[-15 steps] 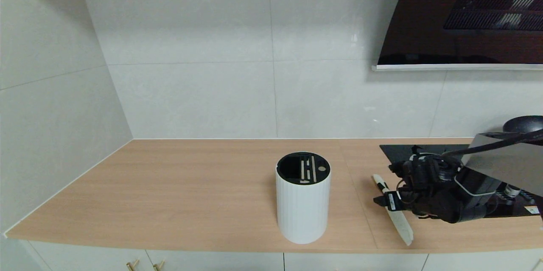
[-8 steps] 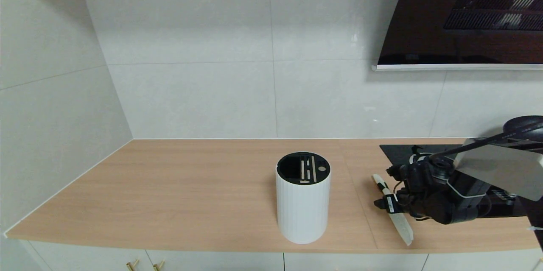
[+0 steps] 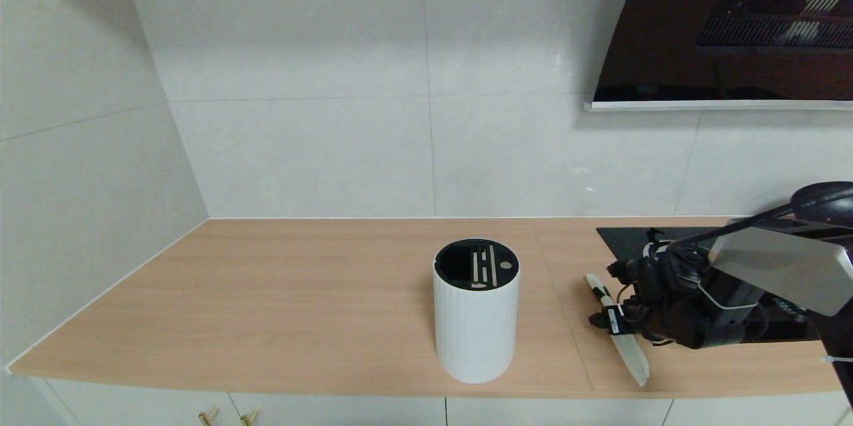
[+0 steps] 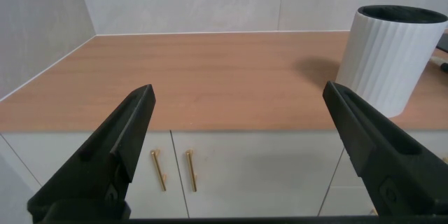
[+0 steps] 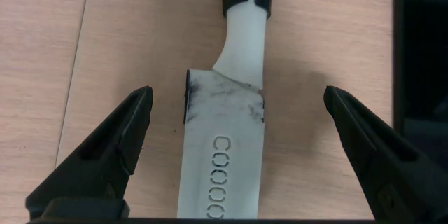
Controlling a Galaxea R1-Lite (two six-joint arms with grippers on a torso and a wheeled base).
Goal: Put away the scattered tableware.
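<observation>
The counter (image 3: 266, 293) is matt wood-grain, the holder (image 3: 476, 326) ribbed plastic, wall tiles (image 3: 300, 79) glossy.

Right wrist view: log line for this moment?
right gripper: open over knife | knife: flat on counter, ungripped | holder: upright, left of knife | left gripper: open, off counter's front

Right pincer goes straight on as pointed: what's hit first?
The knife, blade end near the handle, flat on the counter between the open fingers of the right pincer. Gap unclear.
</observation>
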